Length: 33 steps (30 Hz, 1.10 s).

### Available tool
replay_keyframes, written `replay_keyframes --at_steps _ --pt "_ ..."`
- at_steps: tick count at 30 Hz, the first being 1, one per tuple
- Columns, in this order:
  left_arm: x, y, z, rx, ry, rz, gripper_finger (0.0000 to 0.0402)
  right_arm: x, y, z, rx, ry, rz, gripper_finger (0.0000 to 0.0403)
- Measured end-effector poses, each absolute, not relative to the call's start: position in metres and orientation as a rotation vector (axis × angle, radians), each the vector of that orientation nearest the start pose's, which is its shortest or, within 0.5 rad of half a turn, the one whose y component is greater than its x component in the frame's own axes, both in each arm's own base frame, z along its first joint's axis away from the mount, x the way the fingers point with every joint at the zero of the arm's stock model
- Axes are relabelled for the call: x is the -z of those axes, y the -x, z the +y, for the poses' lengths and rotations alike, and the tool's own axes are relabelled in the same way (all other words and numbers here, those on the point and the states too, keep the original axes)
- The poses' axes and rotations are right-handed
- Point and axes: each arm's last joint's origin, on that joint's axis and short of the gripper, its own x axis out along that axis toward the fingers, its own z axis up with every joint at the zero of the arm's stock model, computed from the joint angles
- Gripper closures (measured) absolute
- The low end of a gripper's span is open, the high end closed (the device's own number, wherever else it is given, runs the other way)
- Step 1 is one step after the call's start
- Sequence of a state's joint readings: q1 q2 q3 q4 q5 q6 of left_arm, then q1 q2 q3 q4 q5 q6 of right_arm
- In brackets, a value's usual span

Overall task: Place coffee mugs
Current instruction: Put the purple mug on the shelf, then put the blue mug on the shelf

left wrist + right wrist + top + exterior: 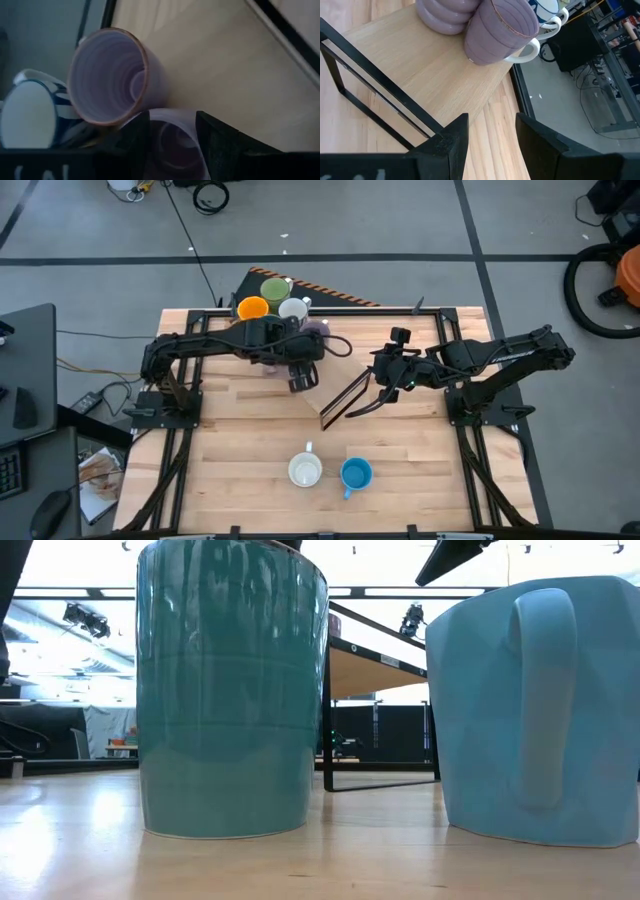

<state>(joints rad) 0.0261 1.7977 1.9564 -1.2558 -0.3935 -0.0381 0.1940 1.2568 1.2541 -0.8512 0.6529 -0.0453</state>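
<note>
Two lavender mugs stand together at the table's far side. One lavender mug (pixel 107 75) (pixel 500 30) stands upright beside the second lavender mug (pixel 172 145) (pixel 447 15). My left gripper (pixel 172 120) reaches down over the second mug and is part open. A white mug with dark pattern (pixel 30 117) stands beside them. My right gripper (pixel 492 120) (pixel 375 390) is open and hovers beside the black-framed wooden shelf (pixel 335 395), touching nothing. In the high view the left arm (pixel 250 340) partly covers the lavender mugs. My left gripper is not holding the second lavender mug. The fingers come from above, pointing down, and the mug's mouth faces the wrist camera. Its base rests on the wood.
A green mug (pixel 275 288), an orange mug (pixel 252 307) and a white mug (pixel 293 308) cluster at the far edge. Near the front edge stand a teal-walled mug with a pale inside (pixel 305 470) (pixel 230 690) and a blue mug (pixel 356 474) (pixel 535 700). The shelf's black frame (pixel 380 85) stands between the arms.
</note>
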Motion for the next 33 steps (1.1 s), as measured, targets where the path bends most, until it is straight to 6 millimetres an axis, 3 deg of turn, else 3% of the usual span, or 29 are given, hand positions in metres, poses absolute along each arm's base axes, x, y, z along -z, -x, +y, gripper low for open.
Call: replay_keyframes --at_steps 17,22,27,33 --pt "-0.375 -0.353 0.023 -0.404 -0.360 1.115 0.0235 -0.346 -0.242 0.030 0.411 0.396 0.795 0.0234" --pt "-0.379 -0.359 0.017 -0.420 -0.372 1.040 0.0235 -0.346 -0.242 0.030 0.411 0.397 0.795 0.0234" --pt "-0.380 -0.365 -0.007 -0.251 -0.346 0.983 0.0235 -0.345 -0.242 0.030 0.411 0.398 0.798 0.0234" --pt "-0.376 -0.365 -0.056 0.137 -0.039 0.975 0.0235 -0.344 -0.240 0.030 0.409 0.409 0.823 0.0234"
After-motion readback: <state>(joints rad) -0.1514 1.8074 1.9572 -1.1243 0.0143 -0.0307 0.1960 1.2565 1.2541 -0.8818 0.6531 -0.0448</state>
